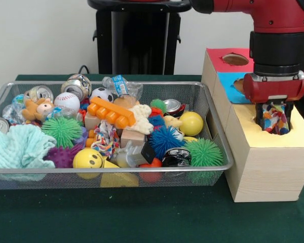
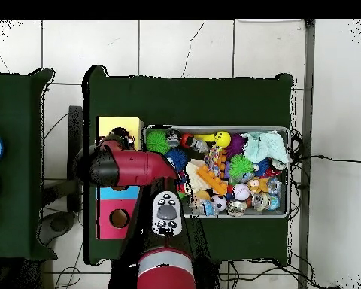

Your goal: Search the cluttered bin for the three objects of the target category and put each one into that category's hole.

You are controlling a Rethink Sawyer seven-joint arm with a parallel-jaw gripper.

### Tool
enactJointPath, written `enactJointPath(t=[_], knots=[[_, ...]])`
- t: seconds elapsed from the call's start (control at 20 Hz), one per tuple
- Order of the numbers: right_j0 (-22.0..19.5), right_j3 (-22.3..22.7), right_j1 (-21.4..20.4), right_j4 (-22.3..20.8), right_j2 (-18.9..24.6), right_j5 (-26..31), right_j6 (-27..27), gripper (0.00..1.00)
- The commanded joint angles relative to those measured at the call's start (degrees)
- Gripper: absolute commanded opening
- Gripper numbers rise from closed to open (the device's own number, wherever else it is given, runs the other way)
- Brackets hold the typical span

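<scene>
My gripper (image 1: 274, 123) hangs over the round hole (image 1: 283, 131) in the yellow top (image 1: 296, 137) of the nearest wooden box. It is shut on a whitish fabric piece with bright dots (image 1: 272, 117), which dips into the hole between the black fingers (image 1: 259, 114). The wire mesh bin (image 1: 116, 170) stands left of the boxes, full of toys. Another dotted fabric piece (image 1: 105, 137) lies in the middle of the bin among them. In the overhead view the red arm (image 2: 131, 167) reaches over the yellow box (image 2: 112, 126) and hides the gripper; the bin (image 2: 289, 173) is to its right.
The blue-topped box (image 1: 229, 87) and the red-topped box (image 1: 219, 61) with its round hole (image 1: 235, 59) stand behind the yellow one. The bin holds a teal towel (image 1: 17, 147), spiky balls (image 1: 62, 130), a yellow smiley ball (image 1: 87, 158), cans (image 1: 40, 92), an orange block (image 1: 111, 112).
</scene>
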Motion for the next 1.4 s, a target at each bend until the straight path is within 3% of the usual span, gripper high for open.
enactJointPath(t=[0.05,1.4], knots=[[0.2,5.7,-0.5,1.3,0.3,9.9,10.4,1.00],[-0.7,6.1,-1.3,1.4,0.9,10.2,10.0,1.00]])
